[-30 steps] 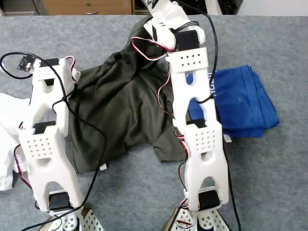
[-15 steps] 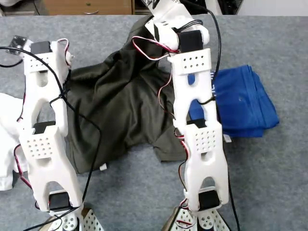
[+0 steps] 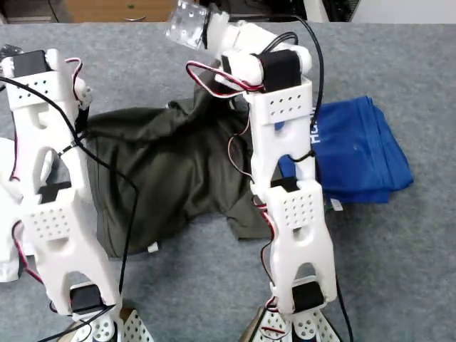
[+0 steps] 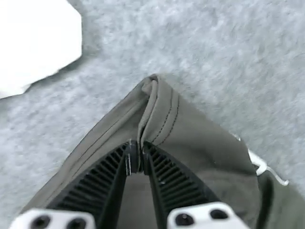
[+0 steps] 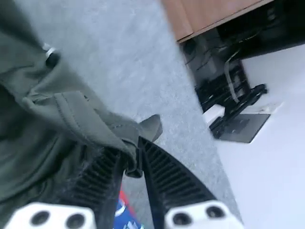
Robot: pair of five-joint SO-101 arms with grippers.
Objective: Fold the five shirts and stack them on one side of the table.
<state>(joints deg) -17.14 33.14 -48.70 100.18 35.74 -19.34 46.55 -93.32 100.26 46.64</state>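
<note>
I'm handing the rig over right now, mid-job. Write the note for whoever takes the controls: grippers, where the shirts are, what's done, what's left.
Left gripper: shut on a folded edge of the olive shirt.
Right gripper: shut on another edge of the same shirt, at the far side of the table.
Olive shirt: spread out and rumpled between the two arms, not folded.
Blue shirt: folded, lying on the right side, partly under the right arm.
White shirt: at the left edge, apparently unfolded.
Done: the blue shirt only, by the look of it.
Left: fold the olive shirt, then the white one, and stack them, probably on the blue.
</note>
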